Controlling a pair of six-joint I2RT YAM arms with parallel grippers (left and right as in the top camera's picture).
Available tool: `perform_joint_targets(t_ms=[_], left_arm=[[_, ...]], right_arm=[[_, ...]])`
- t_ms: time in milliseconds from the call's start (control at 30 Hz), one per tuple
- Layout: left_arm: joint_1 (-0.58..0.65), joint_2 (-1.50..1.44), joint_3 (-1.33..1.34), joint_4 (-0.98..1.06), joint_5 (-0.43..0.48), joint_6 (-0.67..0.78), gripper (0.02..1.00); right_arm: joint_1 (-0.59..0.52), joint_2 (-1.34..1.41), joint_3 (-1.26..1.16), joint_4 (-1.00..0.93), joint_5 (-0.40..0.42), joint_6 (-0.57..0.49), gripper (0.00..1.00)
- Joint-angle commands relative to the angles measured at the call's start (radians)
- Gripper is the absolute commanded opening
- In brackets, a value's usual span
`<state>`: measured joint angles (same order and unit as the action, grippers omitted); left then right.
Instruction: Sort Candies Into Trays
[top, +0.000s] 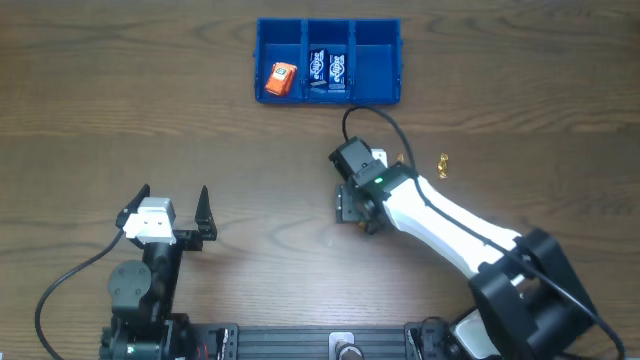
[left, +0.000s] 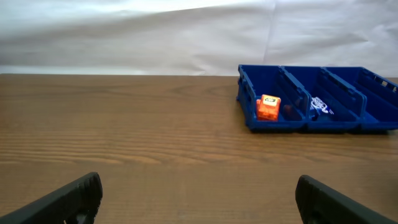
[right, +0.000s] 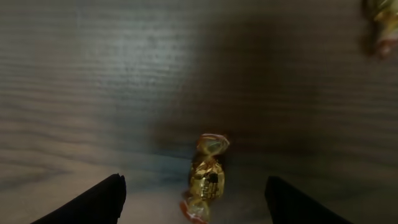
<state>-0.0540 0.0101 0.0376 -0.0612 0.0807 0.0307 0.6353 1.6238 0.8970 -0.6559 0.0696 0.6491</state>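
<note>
One orange candy (top: 282, 80) in tray (top: 378, 72), three gold candies (right: 206, 179) outside

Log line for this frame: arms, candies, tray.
right gripper: open, over gold candy on table | left gripper: open, empty | tray: orange candy left bin, blue candies middle, right bin empty

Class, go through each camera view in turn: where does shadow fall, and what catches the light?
Right wrist view: a dark shadow lies on the table around the gold candy, whose wrapper glints. Left wrist view: bright, even light on the blue tray and the orange candy, with a white backdrop behind. Top view: even light, no harsh glare on the table.
</note>
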Motion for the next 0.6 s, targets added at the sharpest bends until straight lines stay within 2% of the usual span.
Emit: perform_joint_targets(t_ms=[33, 267, 400, 600], left_arm=[[0.004, -0.006, -0.031, -0.012, 0.014, 0.011, 0.998], [0.004, -0.006, -0.031, -0.012, 0.014, 0.011, 0.998], [0.004, -0.006, -0.031, -0.012, 0.014, 0.011, 0.996], [0.004, -0.006, -0.031, -0.012, 0.014, 0.011, 0.998]], right_arm=[[0.011, 0.047, -0.004, 0.001, 0.002, 0.043, 0.730], [0.011, 0.087, -0.004, 0.014, 0.002, 0.045, 0.695], [0.010, 0.089, -0.004, 0.024, 0.003, 0.055, 0.619], [0.010, 0.089, -0.004, 0.024, 0.003, 0.059, 0.321]])
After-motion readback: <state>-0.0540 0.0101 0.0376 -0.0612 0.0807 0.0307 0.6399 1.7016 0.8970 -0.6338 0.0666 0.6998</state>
